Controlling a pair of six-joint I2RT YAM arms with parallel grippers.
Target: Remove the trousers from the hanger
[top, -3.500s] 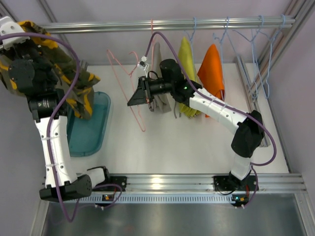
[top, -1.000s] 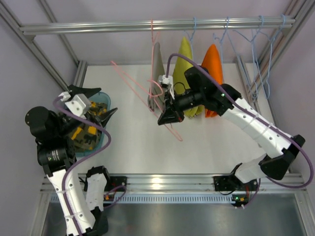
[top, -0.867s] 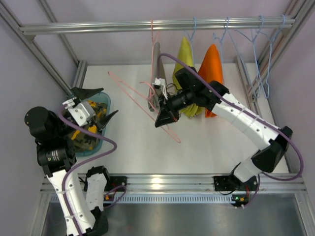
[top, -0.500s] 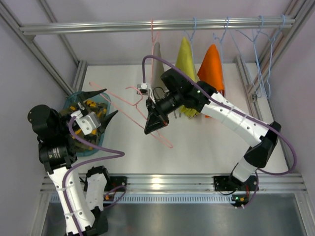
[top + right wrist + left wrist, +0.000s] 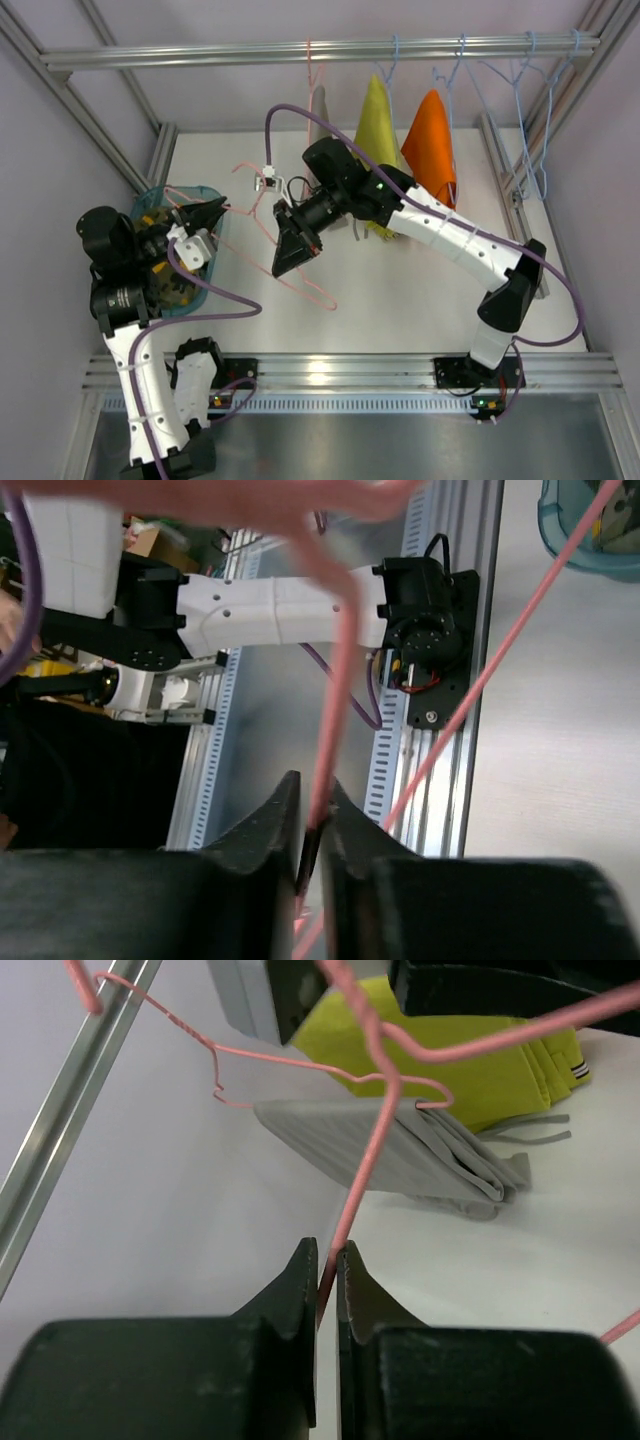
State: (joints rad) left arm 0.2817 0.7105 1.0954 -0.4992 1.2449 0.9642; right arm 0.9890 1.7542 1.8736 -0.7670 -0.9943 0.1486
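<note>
- Grey trousers (image 5: 400, 1150) show beyond your left gripper (image 5: 325, 1255), behind the hanger (image 5: 365, 1170) wire.
- Camouflage trousers (image 5: 172, 290) lie in the bin (image 5: 205, 190) below that gripper.
- Your left gripper is closed on the hanger wire.
- Your right gripper (image 5: 312, 790) pinches the same hanger.
</note>
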